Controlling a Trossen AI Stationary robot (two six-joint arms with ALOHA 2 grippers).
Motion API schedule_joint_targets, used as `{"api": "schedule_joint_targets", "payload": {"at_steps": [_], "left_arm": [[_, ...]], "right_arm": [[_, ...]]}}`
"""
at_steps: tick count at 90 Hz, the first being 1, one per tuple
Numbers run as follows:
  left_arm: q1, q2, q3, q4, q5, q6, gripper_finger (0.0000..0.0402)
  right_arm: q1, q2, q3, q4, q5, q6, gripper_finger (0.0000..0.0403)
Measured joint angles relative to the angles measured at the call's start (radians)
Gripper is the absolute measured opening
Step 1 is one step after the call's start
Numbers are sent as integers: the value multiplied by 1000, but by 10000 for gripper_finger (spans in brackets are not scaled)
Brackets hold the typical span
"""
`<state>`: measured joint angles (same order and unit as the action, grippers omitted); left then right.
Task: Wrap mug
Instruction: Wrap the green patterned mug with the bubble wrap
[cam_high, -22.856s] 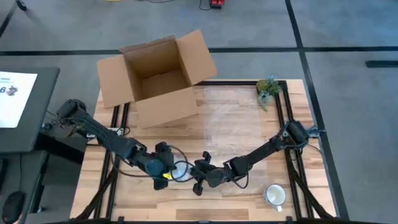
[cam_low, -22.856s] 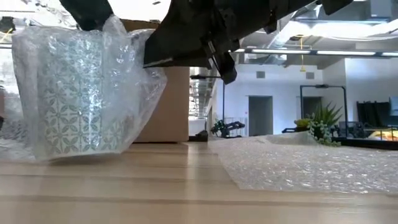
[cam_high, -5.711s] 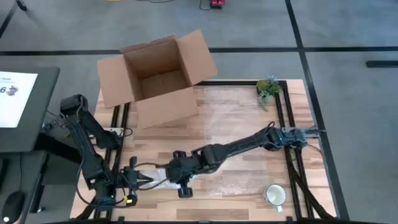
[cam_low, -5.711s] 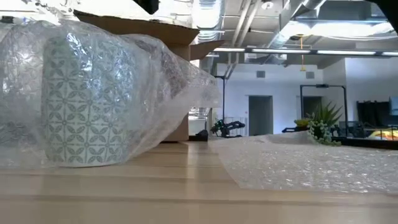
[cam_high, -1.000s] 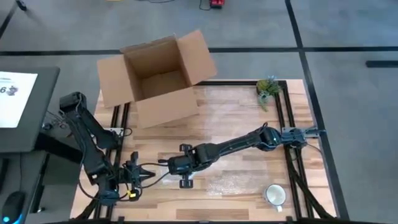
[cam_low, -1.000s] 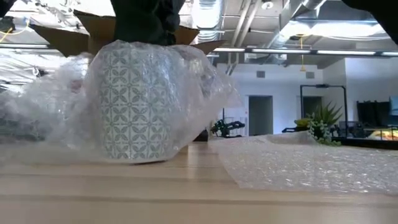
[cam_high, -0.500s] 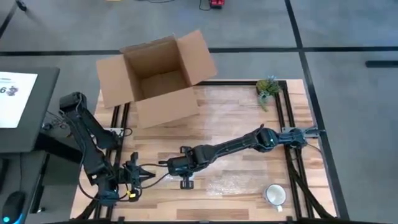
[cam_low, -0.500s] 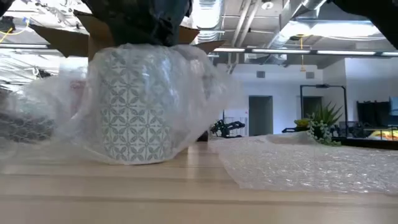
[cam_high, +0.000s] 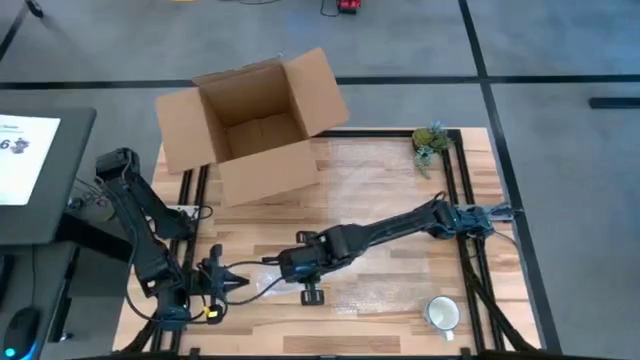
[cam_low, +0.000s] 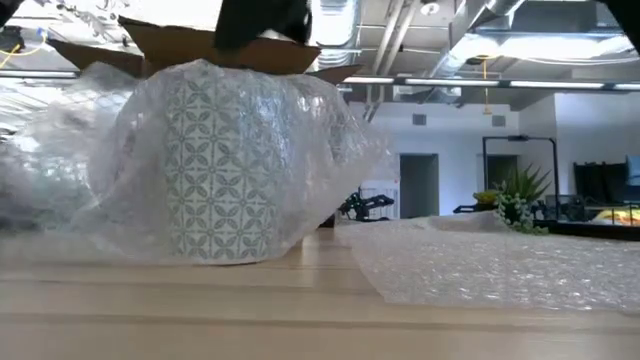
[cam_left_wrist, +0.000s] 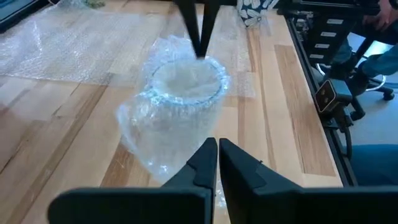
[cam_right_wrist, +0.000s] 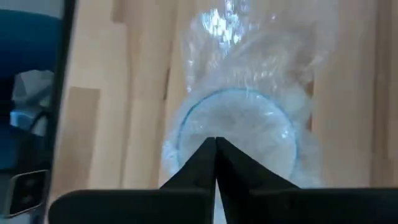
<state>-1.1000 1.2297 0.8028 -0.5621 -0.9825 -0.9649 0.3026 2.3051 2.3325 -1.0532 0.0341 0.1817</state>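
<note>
A white mug with a teal pattern stands upright on the wooden table, draped all over in clear bubble wrap. The wrap also covers its mouth. My right gripper is shut and points down just above the far rim of the mug; its own view looks straight into the covered mouth. My left gripper is shut and lies low at the table's near left, beside the wrap's trailing edge. My left gripper is shut at the wrap's trailing edge, coming level from the table's left. The fingers hide the place of contact, so layers cannot be told. The wrap runs slack from there to the mug. My right gripper's shut tips stand at the wrap over the rim; I cannot tell whether they touch.
An open cardboard box stands at the far left. A flat sheet of bubble wrap lies on the table's right half. A small plant is at the far right corner, and a white mug at the near right.
My right gripper has risen off the top of the wrapped mug and gone slightly toward the table's right. The wrap now lies looser and wider over the mug, which stands where it was.
</note>
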Motion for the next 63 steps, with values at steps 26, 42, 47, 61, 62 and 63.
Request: {"api": "schedule_joint_targets", "payload": {"at_steps": [26,42,47,61,62,63], "left_arm": [[0,0,0,-1,-2,0,0],[0,0,0,-2,-1,0,0],[0,0,0,-2,-2,0,0],[0,0,0,-3,-1,0,0],[0,0,0,-3,-1,0,0],[0,0,0,-3,-1,0,0]], "right_arm": [[-11,6,-2,191,-10,-61,0],[-19,47,-100,158,-25,-51,0],[-19,64,-122,201,-46,-45,0],[-33,92,-191,246,-70,-20,0],[-34,93,-194,249,-72,-19,0],[-35,94,-196,250,-73,-17,0]]}}
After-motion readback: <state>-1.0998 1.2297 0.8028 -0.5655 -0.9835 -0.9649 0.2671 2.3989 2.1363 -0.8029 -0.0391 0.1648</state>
